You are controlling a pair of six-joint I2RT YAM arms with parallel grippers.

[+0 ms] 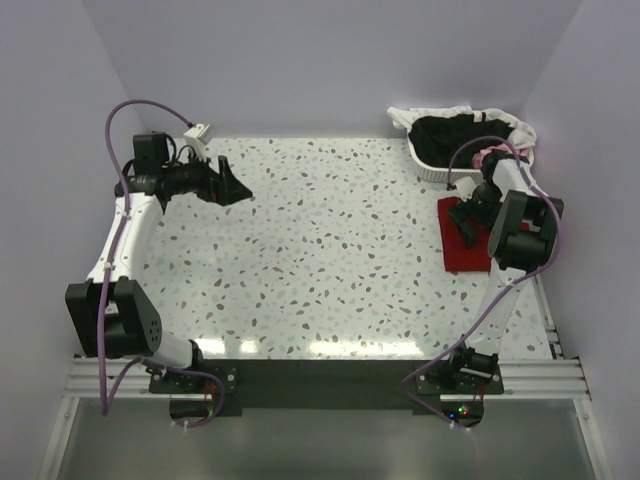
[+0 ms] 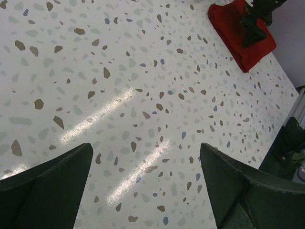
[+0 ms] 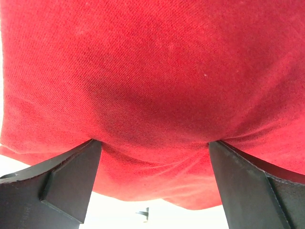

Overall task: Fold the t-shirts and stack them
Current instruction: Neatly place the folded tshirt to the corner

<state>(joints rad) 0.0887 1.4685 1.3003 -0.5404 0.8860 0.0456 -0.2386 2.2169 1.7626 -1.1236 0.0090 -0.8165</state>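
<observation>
Red t-shirt [image 1: 462, 260] is pressed flat by the right gripper [image 3: 155, 152], jaws apart, likely setting creases; left gripper [image 2: 145, 162] is held spread, parked clear.

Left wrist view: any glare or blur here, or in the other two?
Left wrist: three glare streaks on the tabletop, otherwise sharp. Top external: a glare band along its near edge. Right wrist: the red t-shirt fills the frame, weave legible.
</observation>
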